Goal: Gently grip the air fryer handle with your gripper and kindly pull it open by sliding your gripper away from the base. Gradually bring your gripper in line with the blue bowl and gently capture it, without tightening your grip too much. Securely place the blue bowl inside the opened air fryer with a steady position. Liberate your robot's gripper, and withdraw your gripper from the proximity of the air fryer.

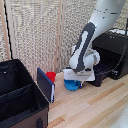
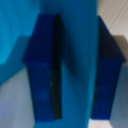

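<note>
Blue bowl (image 1: 73,85) on wooden worktop (image 1: 95,105), mid-worktop toward back edge, gripper (image 1: 75,80) lowered onto it. Wrist view: two blue-tipped fingers (image 2: 45,70), bowl's blue wall (image 2: 75,60) between them; whether pads actually press it, cannot tell. One red cup (image 1: 51,76) just beside bowl on exterior view's left. One air fryer (image 1: 112,52) at back corner, exterior view's right, drawer pulled out beside arm. One black fabric case (image 1: 20,97) at opposite end, lid open

Setting: light wooden tabletop (image 1: 95,107) before a pale woven screen wall (image 1: 40,35).
Vertical wooden posts (image 1: 61,30) divide the screen panels; lighting is even and diffuse.
</note>
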